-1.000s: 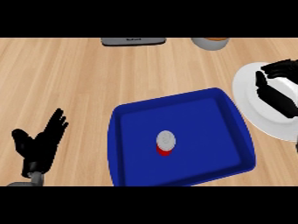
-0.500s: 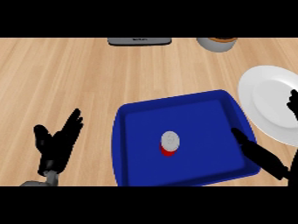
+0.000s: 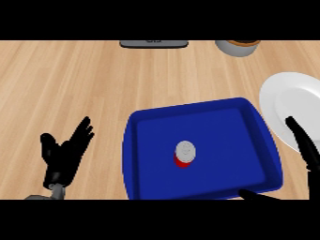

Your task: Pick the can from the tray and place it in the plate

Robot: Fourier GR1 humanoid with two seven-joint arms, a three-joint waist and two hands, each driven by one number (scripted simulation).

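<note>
Small red can with a silver lid [image 3: 184, 153] stands upright about the middle of the deep-blue square tray [image 3: 148, 126], untouched, well apart from every wall. Robot's right hand [image 3: 313, 161] comes in at 4 o'clock, fingers straight and close together, thumb apart, holding nothing; one finger lies over the white round plate's [image 3: 308, 101] lower rim, thumb tip shows at the tray's near right corner. Step in hand looks like the reach for the can, nothing lifted yet. To do it well, I'd say bring the hand over the tray's right wall from 3 o'clock, drop beside the can, curl fingers round its side rather than pressing the lid, since it's narrow and likely tips. Lift clear of the raised tray rim before swinging toward 2 o'clock, where the plate sits just beside the tray; short carry. Room: bare wooden counter [image 3: 65, 79] open at 9 to 11 o'clock; grey flat object [image 3: 154, 43] at 12 and grey cup [image 3: 237, 47] at 1 sit far back, out of the path. Left hand [image 3: 64, 152] rests open at 8 o'clock, fingers up.
</note>
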